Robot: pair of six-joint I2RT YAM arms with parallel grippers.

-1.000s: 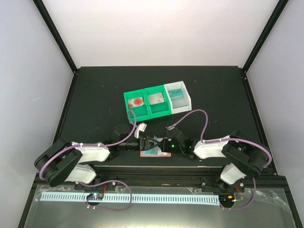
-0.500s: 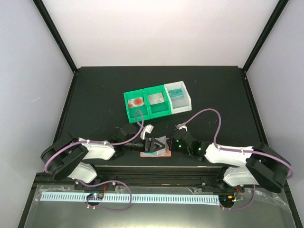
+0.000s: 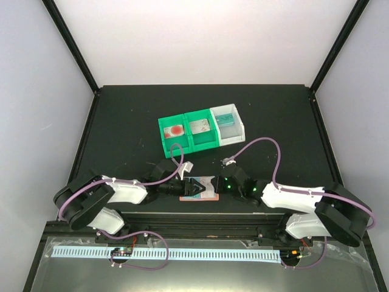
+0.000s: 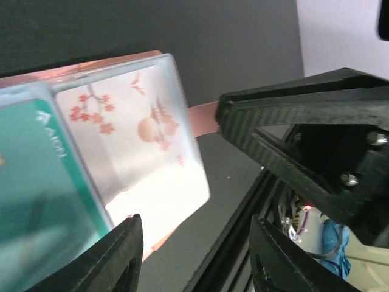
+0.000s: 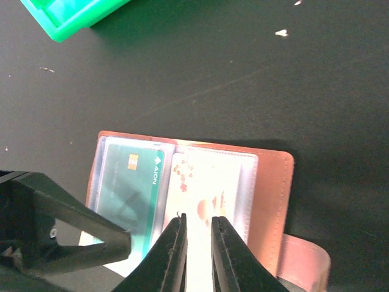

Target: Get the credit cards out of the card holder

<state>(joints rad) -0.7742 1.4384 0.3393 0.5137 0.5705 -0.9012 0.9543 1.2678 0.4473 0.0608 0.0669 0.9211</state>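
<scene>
Top external view: the card holder (image 3: 200, 198) is seen lying open and flat, low in the centre of the frame, right at the near edge of the table (image 3: 121, 121), with a black rail (image 3: 200, 218) directly below it. A broad stretch of bare dark surface is left between it and the row of trays (image 3: 179, 146) higher up, and more is left to either side. In the right wrist view a teal card (image 5: 130, 185) is seated in the left pocket and a white card (image 5: 209, 176) with red blossoms in the right pocket. A salmon border runs round both, and the side tab (image 5: 304, 258) sticks out at lower right. The right gripper (image 5: 199, 218) is poised over the white card's lower part, its jaws drawn almost together with only a thin gap; whether the card is pinched cannot be told. In the left wrist view the left gripper (image 4: 193, 222) is set at the white card's lower edge, its jaws about half spread with the card's corner seen between them and nothing gripped. One finger of the right gripper is seen just beside the tab there.
</scene>
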